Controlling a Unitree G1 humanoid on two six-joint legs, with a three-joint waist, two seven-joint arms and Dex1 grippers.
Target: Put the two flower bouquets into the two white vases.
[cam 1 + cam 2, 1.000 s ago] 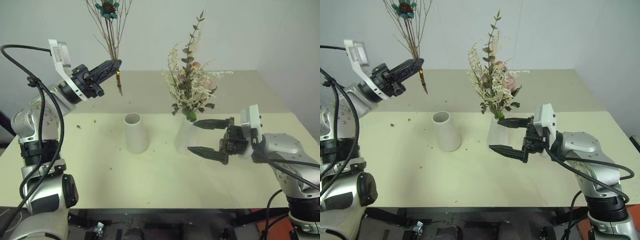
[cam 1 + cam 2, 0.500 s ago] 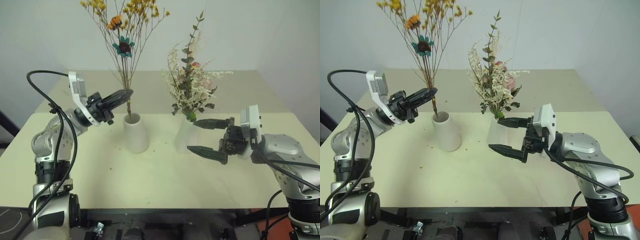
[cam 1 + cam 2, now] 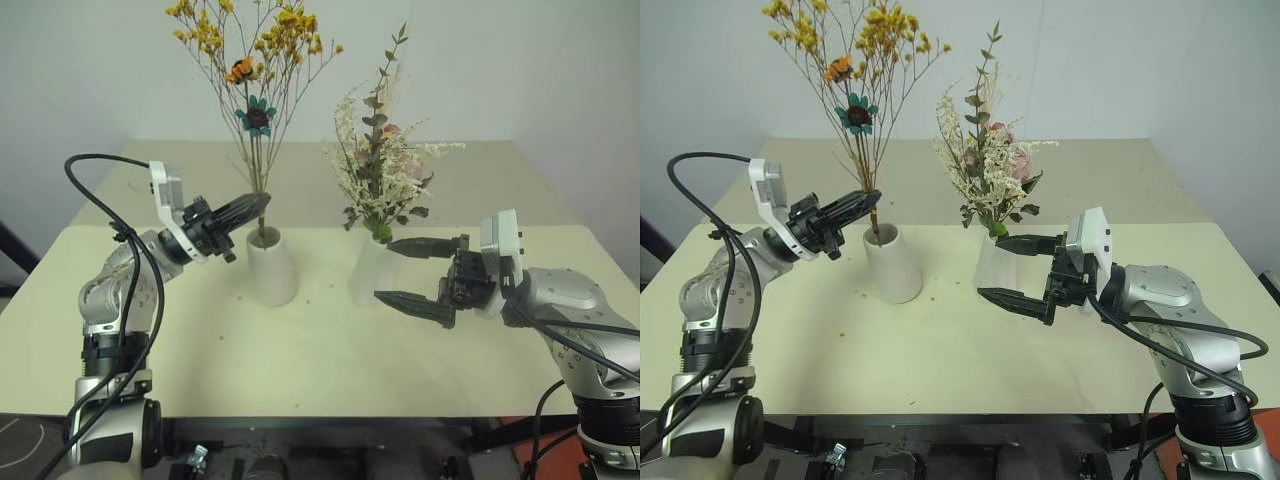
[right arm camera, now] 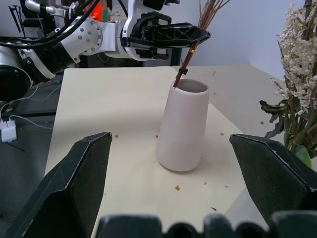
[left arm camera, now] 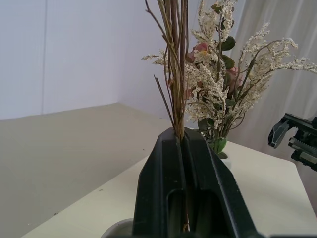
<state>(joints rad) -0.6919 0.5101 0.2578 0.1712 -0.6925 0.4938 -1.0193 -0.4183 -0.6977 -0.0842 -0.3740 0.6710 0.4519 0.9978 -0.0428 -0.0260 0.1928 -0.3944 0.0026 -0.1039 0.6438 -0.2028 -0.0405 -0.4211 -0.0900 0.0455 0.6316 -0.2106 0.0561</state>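
Note:
My left gripper (image 3: 258,203) is shut on the thin brown stems of the sparse bouquet (image 3: 255,90) with yellow-orange blooms. It holds them upright, and the stem ends dip into the mouth of the left white vase (image 3: 271,265). In the left wrist view the stems (image 5: 177,74) rise from between the closed fingers (image 5: 163,173). The fuller bouquet (image 3: 380,175) of white sprays, leaves and a pink rose stands in the right white vase (image 3: 366,280). My right gripper (image 3: 384,270) is open, level, its fingertips at that vase's right side. I cannot tell whether they touch it.
The cream table (image 3: 200,350) carries small dried crumbs around the vases. Its front edge runs close below both arms, and a pale wall stands behind. The right wrist view looks across at the left vase (image 4: 182,126) and my left gripper (image 4: 198,34).
My left gripper has come down with the sparse bouquet, bringing the stem ends from above the table into the left vase's mouth. The right arm has not moved.

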